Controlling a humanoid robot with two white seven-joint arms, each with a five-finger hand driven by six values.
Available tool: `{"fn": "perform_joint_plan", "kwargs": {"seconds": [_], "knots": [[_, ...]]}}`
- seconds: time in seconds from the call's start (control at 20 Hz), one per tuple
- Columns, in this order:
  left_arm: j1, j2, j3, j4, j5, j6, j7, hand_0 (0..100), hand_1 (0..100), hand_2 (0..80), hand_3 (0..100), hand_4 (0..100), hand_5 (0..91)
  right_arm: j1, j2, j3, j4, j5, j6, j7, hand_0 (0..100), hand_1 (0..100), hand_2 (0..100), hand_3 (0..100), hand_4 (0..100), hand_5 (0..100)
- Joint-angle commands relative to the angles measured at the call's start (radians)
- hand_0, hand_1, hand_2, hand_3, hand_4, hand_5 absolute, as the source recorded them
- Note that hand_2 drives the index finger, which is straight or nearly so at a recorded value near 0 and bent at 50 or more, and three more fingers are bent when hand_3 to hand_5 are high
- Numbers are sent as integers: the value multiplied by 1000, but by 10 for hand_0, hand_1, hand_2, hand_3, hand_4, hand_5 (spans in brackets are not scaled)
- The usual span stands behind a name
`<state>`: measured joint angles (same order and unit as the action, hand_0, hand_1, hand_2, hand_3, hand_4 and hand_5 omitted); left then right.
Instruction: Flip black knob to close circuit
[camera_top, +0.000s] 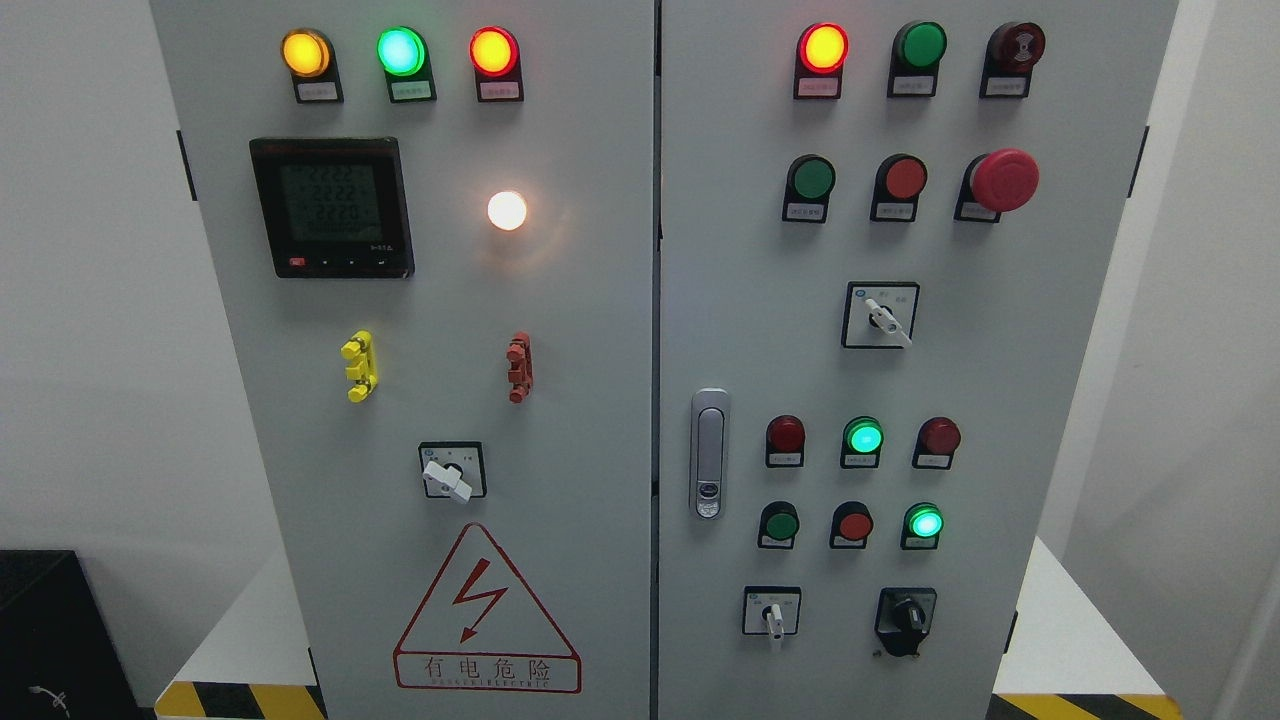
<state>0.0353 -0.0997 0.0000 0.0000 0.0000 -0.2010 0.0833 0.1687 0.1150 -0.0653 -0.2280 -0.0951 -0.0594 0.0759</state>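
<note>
The black knob (906, 618) sits on a black plate at the lower right of the grey cabinet's right door (1000, 400), its handle pointing down and slightly left. To its left is a white-handled selector switch (772, 614). Neither of my hands nor either arm shows in the head view.
The right door also carries a red mushroom button (1004, 180), another white selector (881, 315), lit green lamps (863, 437) and a chrome door latch (709, 453). The left door has a meter (332, 207), a white selector (451, 472) and a warning triangle (486, 612). A black box (50, 630) stands lower left.
</note>
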Motion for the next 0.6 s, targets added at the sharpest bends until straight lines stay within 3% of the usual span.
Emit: {"fn": "perform_joint_plan", "kwargs": {"seconds": [0.0, 0.25, 0.45, 0.55], "knots": [[0, 0, -20, 21, -20, 0, 0, 120, 556, 0, 0, 0, 0, 0, 0, 1, 18, 0, 0, 1, 0, 181, 0, 0, 0, 0], [0, 0, -20, 21, -21, 0, 1, 120, 556, 0, 0, 0, 0, 0, 0, 1, 18, -2, 0, 4, 0, 181, 0, 0, 0, 0], [0, 0, -20, 23, -21, 0, 0, 120, 556, 0, 0, 0, 0, -12, 2, 2, 10, -2, -11, 54, 0, 182, 0, 0, 0, 0], [0, 0, -21, 21, -21, -2, 0, 120, 556, 0, 0, 0, 0, -29, 2, 4, 10, 0, -61, 84, 0, 183, 0, 0, 0, 0]]}}
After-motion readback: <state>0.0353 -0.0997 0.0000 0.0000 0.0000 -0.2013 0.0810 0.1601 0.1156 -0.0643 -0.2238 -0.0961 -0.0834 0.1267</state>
